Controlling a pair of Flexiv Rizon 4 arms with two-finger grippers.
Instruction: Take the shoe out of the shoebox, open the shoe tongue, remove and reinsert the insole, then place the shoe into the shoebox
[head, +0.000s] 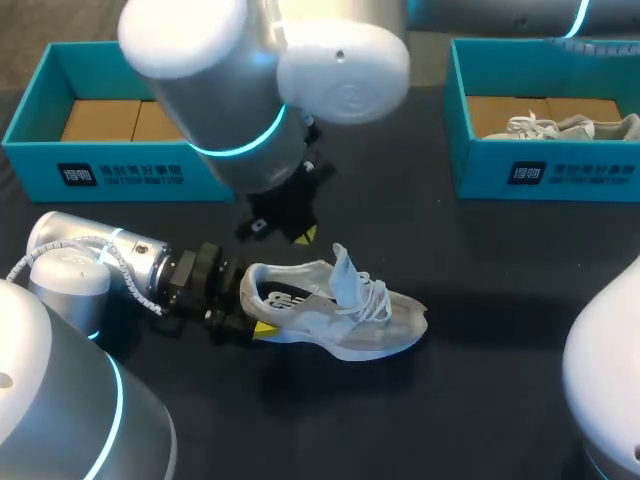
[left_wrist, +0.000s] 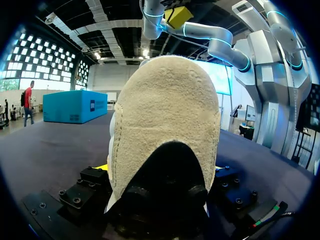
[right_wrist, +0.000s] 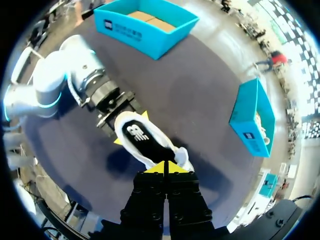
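A white mesh shoe (head: 345, 315) stands upright on the dark table, its tongue (head: 345, 270) lifted. Its black insole (right_wrist: 142, 140) lies inside. My left gripper (head: 252, 302) comes in low from the left and is shut wide on the heel, one yellow-tipped finger on each side. In the left wrist view the heel (left_wrist: 167, 125) fills the space between the fingers. My right gripper (right_wrist: 165, 167) hangs above the shoe, its yellow tips pressed together with nothing between them. In the head view the right gripper (head: 298, 228) is behind and over the heel.
A teal shoebox (head: 45, 150) with a cardboard insert stands at the back left. A second teal box (head: 470, 150) at the back right holds another white shoe (head: 570, 125). Bare dark table lies in front and right of the shoe.
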